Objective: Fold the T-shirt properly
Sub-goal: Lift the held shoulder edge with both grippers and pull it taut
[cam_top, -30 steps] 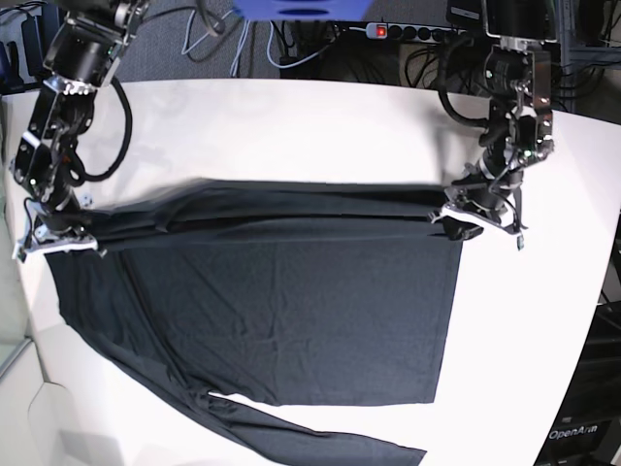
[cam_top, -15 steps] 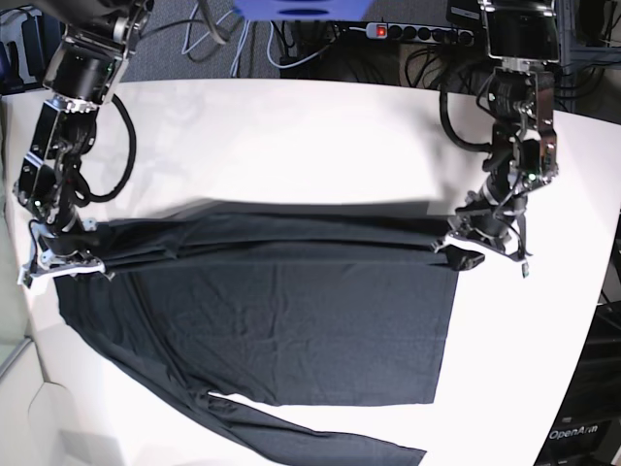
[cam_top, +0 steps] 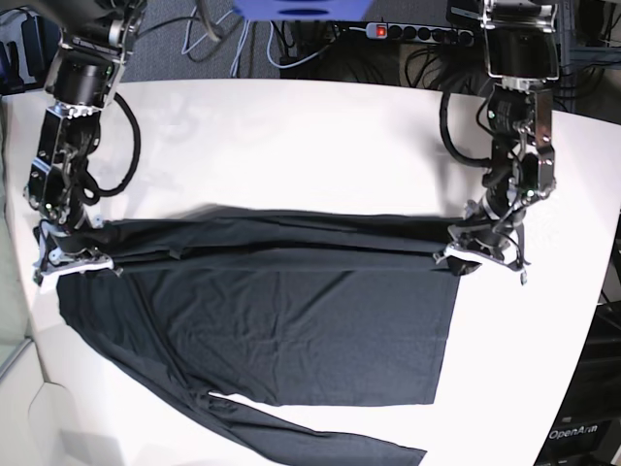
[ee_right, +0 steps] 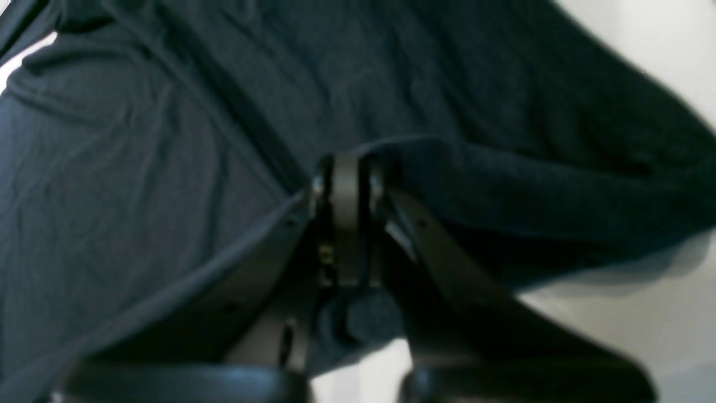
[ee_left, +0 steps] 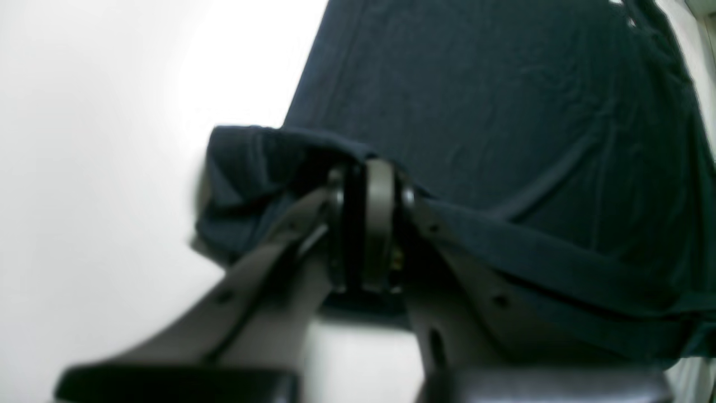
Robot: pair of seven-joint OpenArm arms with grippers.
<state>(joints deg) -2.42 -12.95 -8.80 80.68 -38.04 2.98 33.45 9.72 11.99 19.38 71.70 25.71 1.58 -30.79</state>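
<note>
On white table (cam_top: pixel 291 136): black T-shirt (cam_top: pixel 291 320), spread flat, far edge folded over. Left gripper (cam_top: pixel 482 254) clamped on one far corner; right gripper (cam_top: pixel 70 260) clamped on other.

left pincer (cam_top: pixel 482 254) clamped, low | right pincer (cam_top: pixel 70 257) clamped, low

White table (cam_top: pixel 291 136) fills most of the base view, matte, brightly and evenly lit, curved edge on the right. Behind its far edge: dark clutter of tangled cables (cam_top: pixel 233 39), a black power strip (cam_top: pixel 417 32) with a red lit switch (cam_top: pixel 380 31), a blue object (cam_top: pixel 301 8) at top centre. Dark equipment (cam_top: pixel 582 417) at lower right carries white lettering, partly legible as "OpenArm".
</note>
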